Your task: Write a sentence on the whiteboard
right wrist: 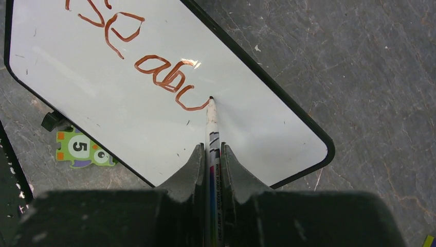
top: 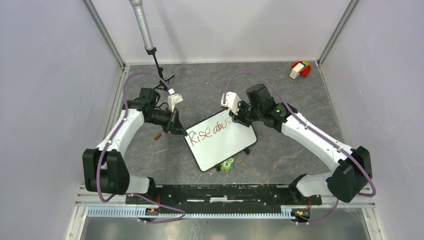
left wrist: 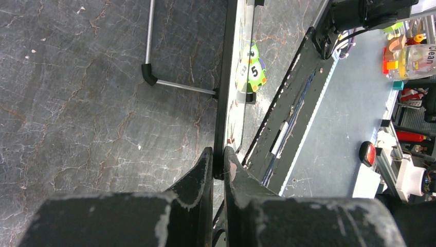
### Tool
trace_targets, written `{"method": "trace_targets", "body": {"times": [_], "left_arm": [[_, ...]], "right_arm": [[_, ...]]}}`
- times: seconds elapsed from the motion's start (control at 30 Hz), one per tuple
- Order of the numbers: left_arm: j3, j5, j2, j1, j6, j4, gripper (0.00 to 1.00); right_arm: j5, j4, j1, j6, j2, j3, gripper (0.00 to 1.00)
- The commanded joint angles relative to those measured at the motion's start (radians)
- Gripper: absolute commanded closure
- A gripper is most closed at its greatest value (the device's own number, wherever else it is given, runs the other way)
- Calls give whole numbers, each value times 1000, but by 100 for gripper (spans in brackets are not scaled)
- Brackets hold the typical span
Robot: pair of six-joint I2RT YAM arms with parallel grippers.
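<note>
The right gripper (right wrist: pixel 211 154) is clamped on the marker (right wrist: pixel 212 121), whose tip touches the whiteboard (right wrist: pixel 103 118) at the end of the sentence (right wrist: pixel 164 82). The left gripper (left wrist: pixel 218 164) pinches the board's 10 o'clock edge.

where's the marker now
In the right wrist view, the marker is clamped in the right gripper, its tip touching the whiteboard at the end of the last letter.

Both arms reach inward; left claw (left wrist: pixel 218 163) and right claw (right wrist: pixel 212 155) clamped tight.
</note>
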Motion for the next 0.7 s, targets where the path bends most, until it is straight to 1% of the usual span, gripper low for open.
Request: {"method": "trace_targets", "body": {"times": [0.0,0.37,0.67], "left_arm": [[26,-16,7,-9,9,1,98],[26,-18,11,-8,11,1,98],[26,-20,8,-8,9,1,98]], "right_arm": [[-18,31,1,3,22,45,100],[-37,37,31,13,23,25,100],[-16,25,46,1,12,18,100]]}}
